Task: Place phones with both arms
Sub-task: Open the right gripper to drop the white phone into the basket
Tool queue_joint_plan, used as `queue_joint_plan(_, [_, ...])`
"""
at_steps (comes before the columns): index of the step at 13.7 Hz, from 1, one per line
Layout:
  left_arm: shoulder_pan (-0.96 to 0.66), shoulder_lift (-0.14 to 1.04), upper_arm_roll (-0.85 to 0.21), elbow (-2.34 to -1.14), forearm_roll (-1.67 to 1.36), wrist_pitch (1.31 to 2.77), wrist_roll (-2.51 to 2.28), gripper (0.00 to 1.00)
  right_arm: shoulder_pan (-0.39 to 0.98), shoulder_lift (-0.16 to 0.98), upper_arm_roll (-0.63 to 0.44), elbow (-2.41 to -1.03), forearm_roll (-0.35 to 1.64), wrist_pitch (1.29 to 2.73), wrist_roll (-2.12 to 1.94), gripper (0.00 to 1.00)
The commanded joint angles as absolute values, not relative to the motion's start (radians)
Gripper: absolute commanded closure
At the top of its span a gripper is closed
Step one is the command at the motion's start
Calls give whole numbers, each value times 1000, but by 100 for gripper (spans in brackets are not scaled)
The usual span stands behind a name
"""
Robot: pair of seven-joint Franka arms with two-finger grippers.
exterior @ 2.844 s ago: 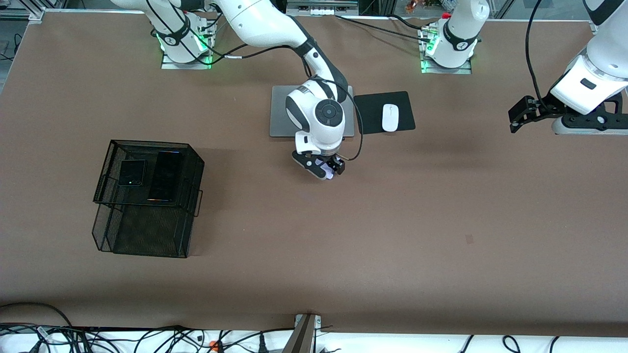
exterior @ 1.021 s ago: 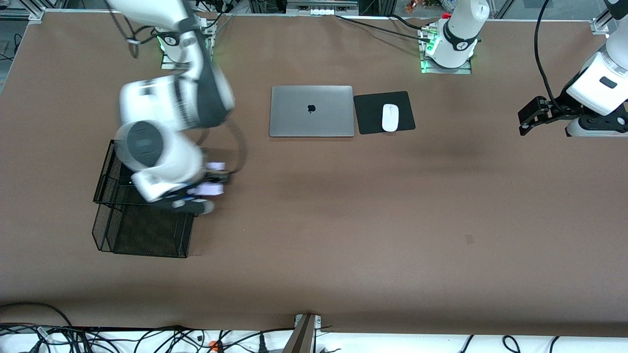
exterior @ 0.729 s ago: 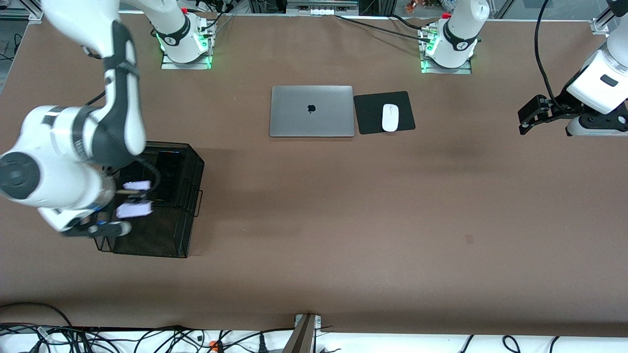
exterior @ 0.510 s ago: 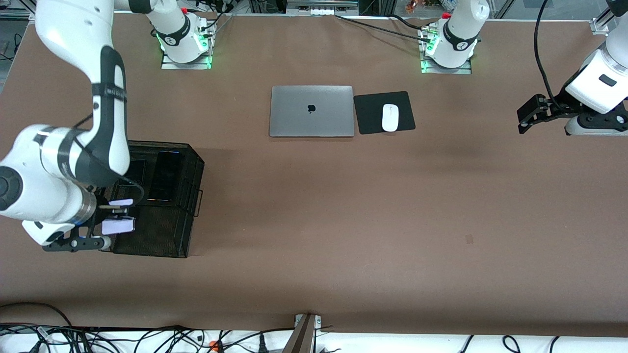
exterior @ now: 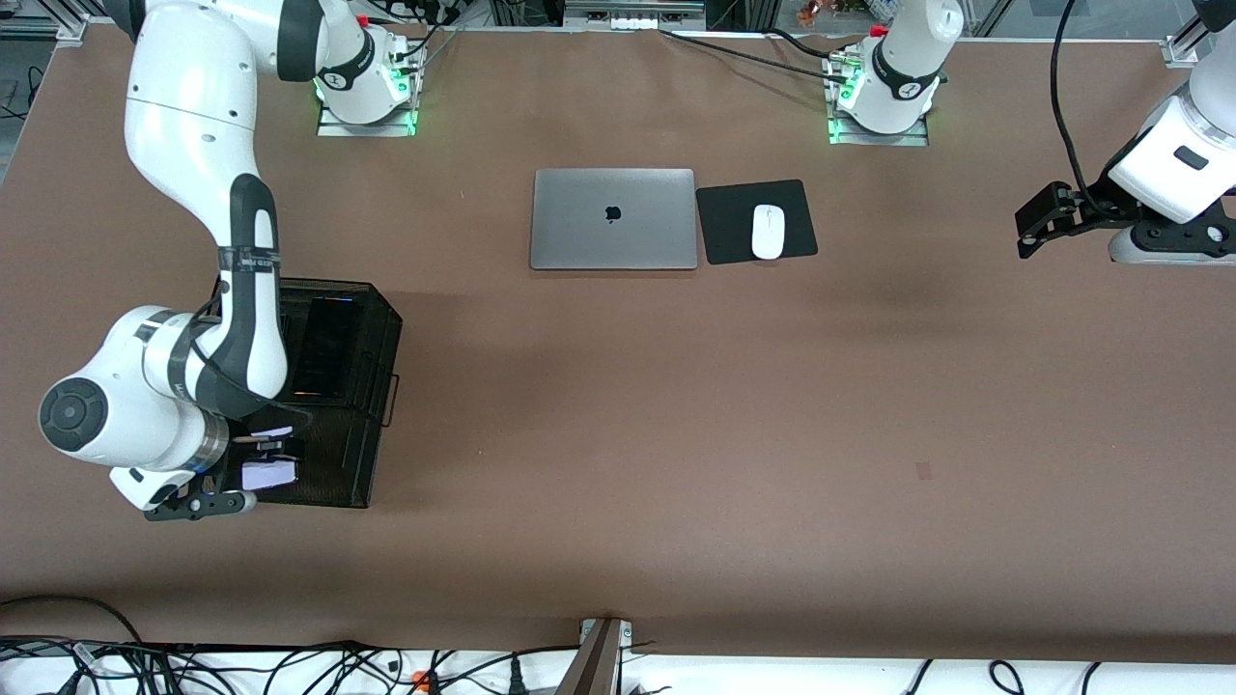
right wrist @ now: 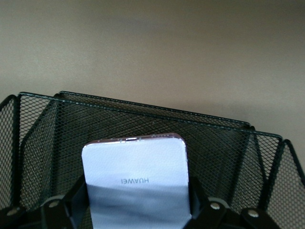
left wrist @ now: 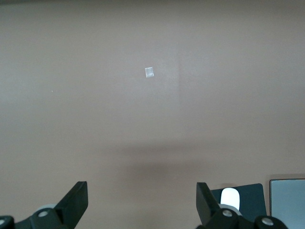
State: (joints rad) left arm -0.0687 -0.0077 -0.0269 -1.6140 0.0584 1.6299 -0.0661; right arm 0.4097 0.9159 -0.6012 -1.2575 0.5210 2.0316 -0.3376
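Lavender-white phone (right wrist: 136, 179), branded face up, clamped between the right pincer (exterior: 253, 463) fingers, over the lower tier of the black mesh tray (exterior: 372, 386) at the right arm's end of the worktop (exterior: 676, 434). Long slim black phone (exterior: 326, 347) lies on the upper tier. Left pincer (left wrist: 143, 210) open and empty, waiting over bare worktop at the left arm's end. Silver laptop (exterior: 613, 219) and white mouse (exterior: 768, 232) on a black pad (exterior: 734, 227) sit farther from the front camera.

Pale lavender-white phone (right wrist: 136, 179) gripped over the mesh tray's (exterior: 372, 425) lower tier; long black phone (exterior: 326, 346) on top
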Motion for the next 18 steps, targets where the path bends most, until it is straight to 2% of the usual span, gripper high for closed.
queue_joint_plan(1, [-74, 0, -21, -1585, 38, 1603, -64, 0, 396, 910, -595, -1246, 561, 2048, -365, 0])
queue_joint_plan(5, [-74, 0, -21, -1585, 38, 1600, -64, 0, 391, 884, -603, -1243, 557, 2011, -368, 0])
queue_joint_plan(8, [-74, 0, -20, -1585, 38, 1597, -64, 0, 414, 799, -670, -1238, 526, 1846, -368, 0])
queue_joint_plan(11, [-74, 0, -21, -1585, 38, 1595, -64, 0, 460, 668, -684, -1262, 415, 1686, -345, 0])
queue_joint_plan(16, [-74, -2, -21, -1585, 38, 1594, -64, 0, 596, 438, -756, -1477, 302, 1666, -328, 0])
queue_joint_plan(18, [-75, -2, -21, -1585, 38, 1594, -64, 0, 603, 315, -709, -1557, 177, 1666, -211, 0])
